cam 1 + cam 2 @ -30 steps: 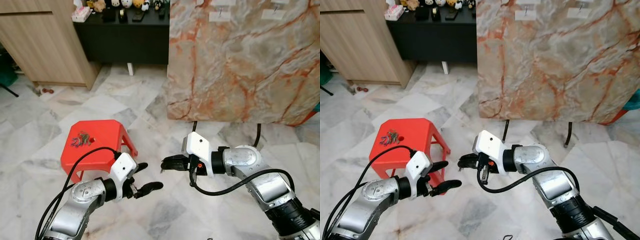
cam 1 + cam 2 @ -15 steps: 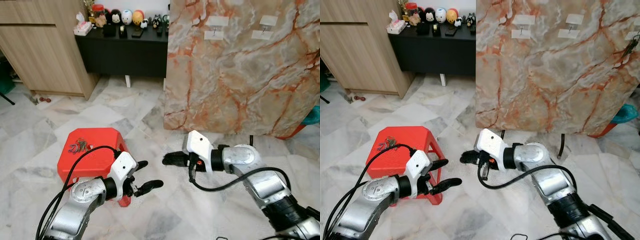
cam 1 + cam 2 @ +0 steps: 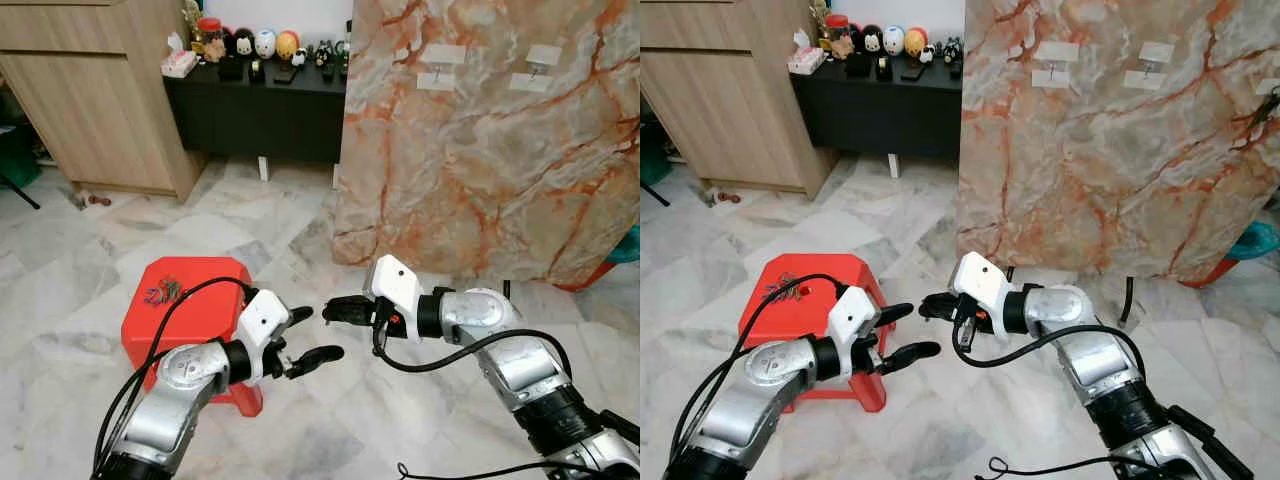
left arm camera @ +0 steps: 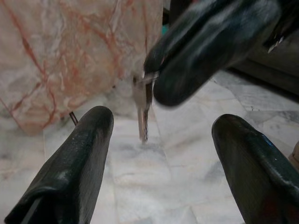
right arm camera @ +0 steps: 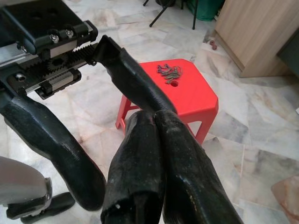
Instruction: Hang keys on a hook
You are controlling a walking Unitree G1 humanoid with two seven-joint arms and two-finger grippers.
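The marble slab stands upright on thin legs, well beyond the arms, with small white hooks stuck high on its face, presumably so keys can dangle free. Open floor lies between robot and slab, wide enough to walk up; the cabinet stands off to the left. The red stool sits low at the left, a bunch of keys on its top, near the far edge. The right gripper is clenched on a key that hangs down from its tips, clear of the floor. The left gripper is spread wide and empty, just beside the right.
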